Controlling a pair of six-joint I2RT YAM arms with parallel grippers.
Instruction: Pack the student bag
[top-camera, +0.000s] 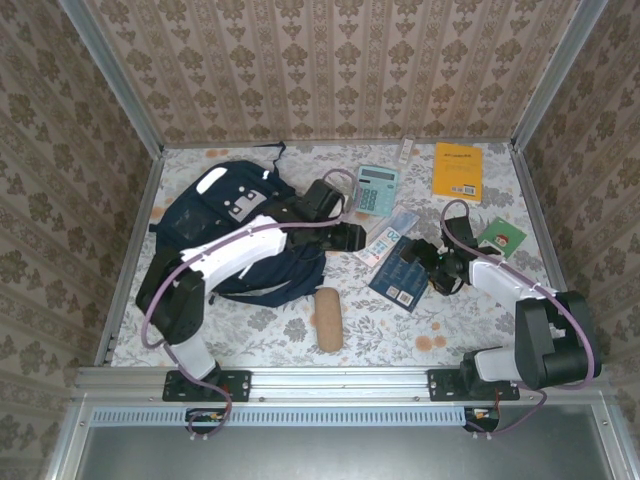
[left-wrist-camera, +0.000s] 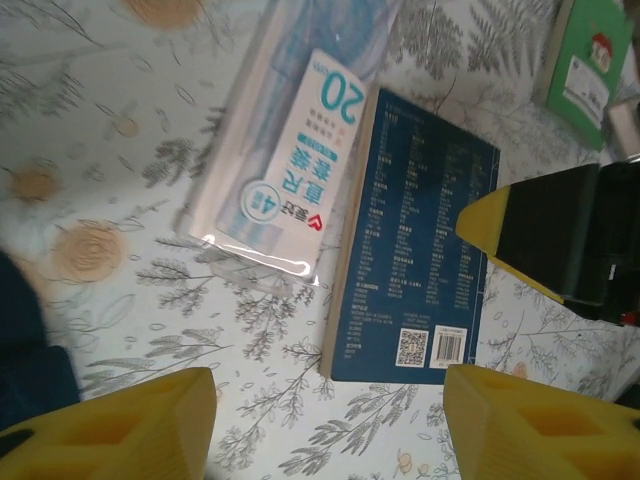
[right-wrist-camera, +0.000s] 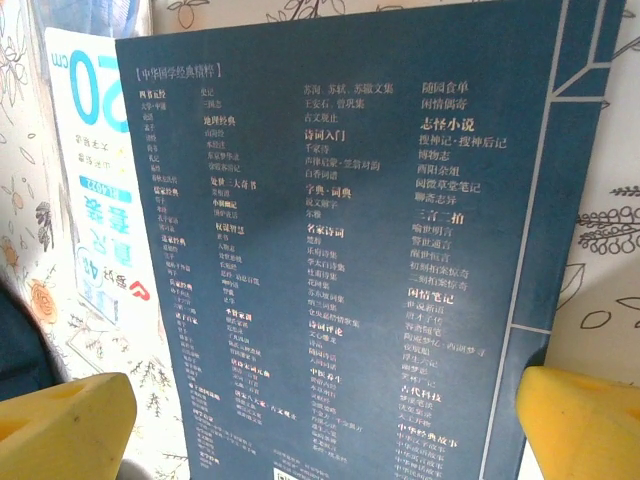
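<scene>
Floral-print tabletop (top-camera: 250, 345) boxed in by brownish patterned wallpaper, and there's stuff lying all over it. The student bag (top-camera: 200, 215) is sitting on the left half, navy with white stripes, and the left arm is stretching right across the top of it. The left gripper (top-camera: 350, 238) is hanging just past the bag's right edge with its yellow jaws spread wide. Its wrist camera is looking down on a clear ruler pack (left-wrist-camera: 290, 170) that's lying against the left edge of a dark blue book (left-wrist-camera: 415, 260). The right gripper (top-camera: 432, 262) is hovering at the right side of that book, jaws also wide apart. In its own wrist view the book's back cover is running down between the two yellow pads, not clamped by them. Farther back a teal calculator (top-camera: 378, 188) and an orange booklet (top-camera: 458, 170) are lying flat. A small green booklet (top-camera: 503, 236) is sitting near the right arm. A brown cylinder-shaped pouch (top-camera: 328, 318) is lying near the front edge, just right of the bag.
</scene>
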